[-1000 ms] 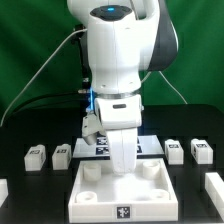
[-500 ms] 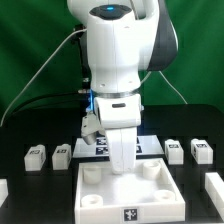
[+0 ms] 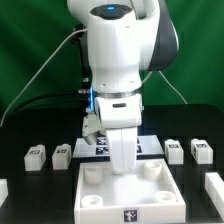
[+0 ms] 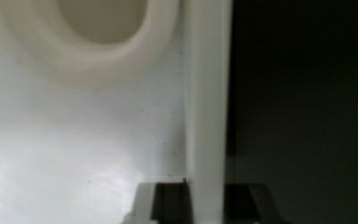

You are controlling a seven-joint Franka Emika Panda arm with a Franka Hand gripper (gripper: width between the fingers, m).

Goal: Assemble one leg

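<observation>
**Gripper low on the tray piece, no leg in hand**

The gripper (image 3: 120, 168) stands low at the middle of the worktop, on the wall of the tray piece (image 3: 122, 190) that faces the far edge. In the wrist view the two dark fingertips (image 4: 169, 203) show on either side of a white upright edge, with the tray's floor and a round socket (image 4: 105, 20) on one side and the black worktop on the other; so the jaws straddle that wall. They press on it; no leg is between them.

The legs lie in a row nearer the far edge than the tray piece. The first leg (image 3: 175, 150) and the outer leg (image 3: 202, 151) lie toward the worktop's edge on the exterior view's right; the third leg (image 3: 62, 153) and the fourth leg (image 3: 35, 155) lie toward the opposite edge. The marker board (image 3: 150, 145) lies between the two pairs, behind the gripper.

The first leg and the third leg lie sideways from the gripper, one on each side, about equally far and both well apart from it. Each block appears to lie flat with its marker upward, though its long axis is hard to read at this size. To reach either one, the arm would probably have to rise, travel sideways and come down again.
</observation>
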